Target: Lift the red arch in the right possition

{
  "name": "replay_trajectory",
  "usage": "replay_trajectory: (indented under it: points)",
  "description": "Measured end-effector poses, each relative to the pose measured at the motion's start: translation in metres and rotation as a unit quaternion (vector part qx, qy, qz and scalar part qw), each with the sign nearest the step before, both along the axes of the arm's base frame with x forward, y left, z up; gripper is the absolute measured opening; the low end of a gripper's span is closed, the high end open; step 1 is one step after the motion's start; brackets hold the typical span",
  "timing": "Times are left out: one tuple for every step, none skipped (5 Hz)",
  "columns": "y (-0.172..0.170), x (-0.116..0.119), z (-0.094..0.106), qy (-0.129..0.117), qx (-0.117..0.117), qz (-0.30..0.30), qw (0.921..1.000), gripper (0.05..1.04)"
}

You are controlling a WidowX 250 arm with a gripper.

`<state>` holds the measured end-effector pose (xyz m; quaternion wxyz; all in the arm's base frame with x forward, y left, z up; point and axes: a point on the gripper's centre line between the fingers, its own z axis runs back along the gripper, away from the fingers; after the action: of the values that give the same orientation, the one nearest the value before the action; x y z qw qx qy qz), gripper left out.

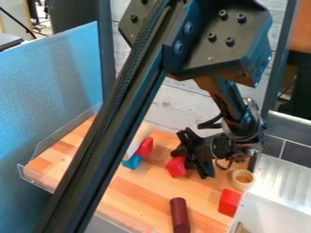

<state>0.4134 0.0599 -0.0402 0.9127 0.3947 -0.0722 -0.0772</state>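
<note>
One claw (191, 164), fingers spread, at the red piece (176, 167) on the desk (142, 189), probably the arch, shape unclear. Straddling it likely lets both sides close evenly for the lift; can't tell if they touch it

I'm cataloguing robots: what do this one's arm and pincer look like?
The arm is black: a long, straight, ribbed beam, and a boxy bracket dotted with round bolts. Dark cable loops near the wrist. The pincer is black and angular.
</note>
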Motion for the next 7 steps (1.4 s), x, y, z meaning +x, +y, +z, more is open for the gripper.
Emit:
replay_trajectory:
  points:
    - [0.000, -0.003, -0.007, 0.044, -0.054, -0.001, 0.9976, 0.659]
    - [0.000, -0.003, -0.004, 0.082, -0.121, 0.004, 0.9892, 0.878]
    - [-0.010, 0.000, -0.003, 0.113, -0.152, 0.002, 0.9819, 0.989]
    - [-0.018, 0.002, -0.001, 0.129, -0.189, -0.004, 0.9734, 0.964]
    - [-0.017, -0.001, -0.004, 0.133, -0.223, 0.008, 0.9655, 0.688]
    - [-0.012, 0.002, -0.003, 0.124, -0.216, 0.007, 0.9686, 0.410]
    - [-0.011, 0.004, -0.003, 0.123, -0.209, -0.004, 0.9701, 0.366]
